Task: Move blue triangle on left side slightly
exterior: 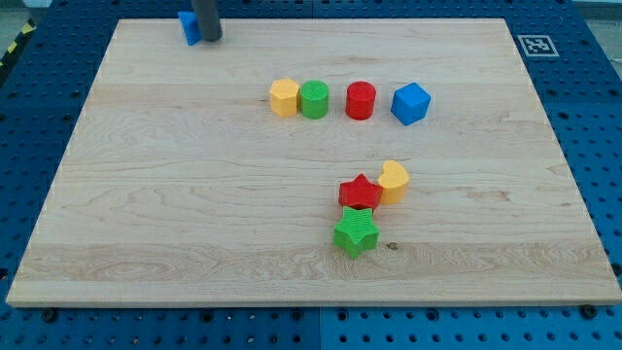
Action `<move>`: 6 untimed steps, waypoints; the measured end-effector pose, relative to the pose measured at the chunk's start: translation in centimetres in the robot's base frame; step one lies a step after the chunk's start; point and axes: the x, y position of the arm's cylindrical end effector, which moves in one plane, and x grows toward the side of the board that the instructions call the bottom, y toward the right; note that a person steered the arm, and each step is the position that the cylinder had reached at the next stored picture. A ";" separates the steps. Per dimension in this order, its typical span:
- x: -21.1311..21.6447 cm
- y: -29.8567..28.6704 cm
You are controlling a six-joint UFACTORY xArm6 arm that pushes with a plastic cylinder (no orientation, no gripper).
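The blue triangle [188, 26] lies near the board's top edge at the view's upper left, partly hidden by my rod. My tip [210, 38] stands right against its right side, touching or nearly so. The rest of the rod runs out of the view's top.
A row stands across the upper middle: yellow hexagon [284, 97], green cylinder [314, 99], red cylinder [361, 100], blue cube [410, 103]. Lower right of centre cluster a red star [359, 192], a yellow heart [394, 180] and a green star [356, 231]. The wooden board [146, 194] lies on a blue pegboard.
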 end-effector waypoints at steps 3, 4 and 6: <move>-1.4 -2.8; -1.4 -4.3; -0.7 2.6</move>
